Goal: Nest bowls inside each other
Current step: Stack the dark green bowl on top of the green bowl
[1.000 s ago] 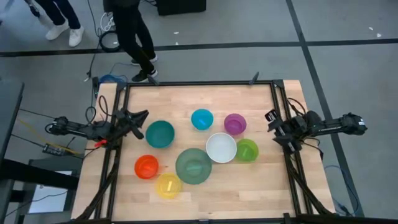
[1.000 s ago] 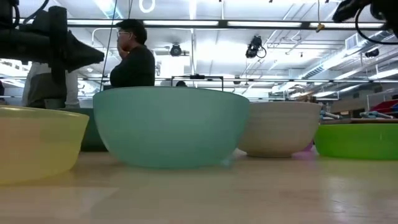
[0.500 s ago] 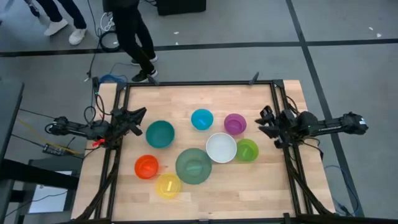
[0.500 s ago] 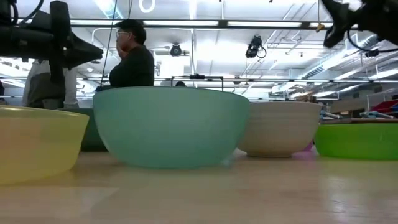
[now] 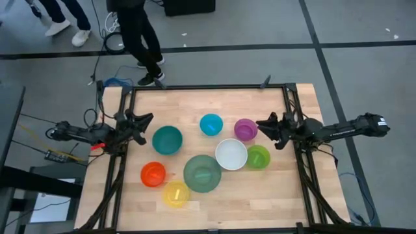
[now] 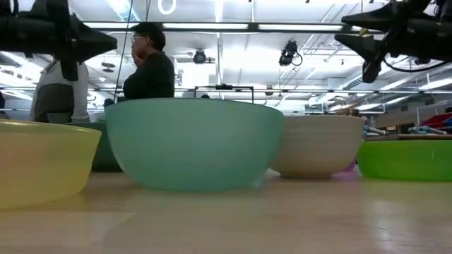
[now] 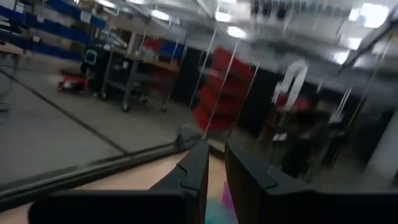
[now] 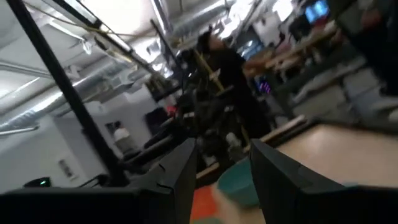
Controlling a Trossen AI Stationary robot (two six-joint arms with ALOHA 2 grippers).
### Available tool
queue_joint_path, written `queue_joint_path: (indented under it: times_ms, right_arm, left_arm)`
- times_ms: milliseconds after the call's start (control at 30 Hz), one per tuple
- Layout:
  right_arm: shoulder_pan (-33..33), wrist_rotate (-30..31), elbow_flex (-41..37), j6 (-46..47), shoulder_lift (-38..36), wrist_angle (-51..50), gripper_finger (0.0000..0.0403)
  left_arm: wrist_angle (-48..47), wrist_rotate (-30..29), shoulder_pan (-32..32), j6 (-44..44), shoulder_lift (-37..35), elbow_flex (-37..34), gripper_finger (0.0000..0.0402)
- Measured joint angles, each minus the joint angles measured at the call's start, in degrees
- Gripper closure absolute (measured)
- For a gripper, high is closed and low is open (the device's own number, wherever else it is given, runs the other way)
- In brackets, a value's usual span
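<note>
Eight bowls stand apart on their bases on the wooden table [image 5: 195, 101]: teal [image 5: 167, 140], light blue [image 5: 211, 124], purple [image 5: 246, 129], white [image 5: 231, 154], lime green [image 5: 258, 157], orange [image 5: 153, 173], yellow [image 5: 175, 194] and the large sage green one [image 5: 202, 173]. My left gripper [image 5: 147, 121] hovers at the table's left edge, just left of the teal bowl. Its fingers [image 7: 198, 167] stand a narrow gap apart with nothing between. My right gripper [image 5: 262, 125] hangs open in the air just right of the purple bowl and holds nothing.
A black frame rail [image 5: 208, 86] runs around the table top. A person [image 6: 150, 67] stands beyond the far left corner. Bare wood lies along the far side and at the near right [image 5: 273, 195].
My right gripper has swung from the right rail toward the table's left, out over the table beside the purple bowl. It has rolled and come down a little. My left gripper has risen slightly in place. No bowl has moved.
</note>
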Motion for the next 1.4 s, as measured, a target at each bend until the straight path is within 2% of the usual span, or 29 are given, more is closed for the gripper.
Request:
queue_joint_path:
  times_ms: [200, 300, 433, 567, 633, 733, 800, 900, 1033, 1200, 1400]
  right_arm:
    - [0.4, -0.1, 2.1, 1.6, 6.5, 3.4, 0.0262]
    - [0.4, 3.0, 8.6, -3.8, 11.2, -2.6, 0.0263]
    - [0.4, 8.1, 23.4, -11.3, 21.1, -22.4, 0.0263]
    - [0.5, 12.6, 42.7, -12.2, 33.8, -48.0, 0.0263]
    - [0.5, 15.5, 52.2, -10.0, 40.4, -60.5, 0.0263]
    - [0.5, 16.9, 64.1, -3.6, 49.1, -72.5, 0.0263]
    - [0.9, 14.9, 70.6, -2.3, 53.7, -78.9, 0.0263]
    - [1.8, 13.7, 78.0, -1.3, 59.6, -84.8, 0.0263]
    - [2.8, 12.7, 83.9, -2.4, 65.0, -86.1, 0.0263]
    - [3.9, 11.4, 86.3, -2.0, 69.4, -89.3, 0.0263]
    - [4.6, 6.5, 86.2, 8.1, 70.4, -103.2, 0.0265]
  left_arm:
    - [-21.4, 1.0, 0.0, -1.9, 8.5, 11.8, 0.0339]
    - [-30.5, 2.1, 0.0, -1.9, 16.5, 19.0, 0.0339]
    - [-43.8, 2.1, 0.0, -1.8, 28.4, 30.3, 0.0339]
    - [-58.5, 4.2, 0.7, -1.8, 40.2, 42.7, 0.0339]
    - [-66.5, 9.5, 1.3, -2.0, 45.6, 48.2, 0.0339]
    - [-76.4, 20.4, 1.4, -0.7, 52.9, 53.4, 0.0339]
    - [-79.7, 24.2, 1.1, -0.4, 56.5, 54.5, 0.0339]
    - [-81.7, 24.4, 1.0, -0.3, 59.6, 53.9, 0.0339]
    - [-80.1, 24.0, 1.0, -0.2, 62.2, 52.0, 0.0339]
    - [-77.5, 23.9, 1.0, 0.4, 63.8, 50.3, 0.0339]
    - [-75.6, 23.9, 1.0, 0.7, 63.9, 48.8, 0.0339]
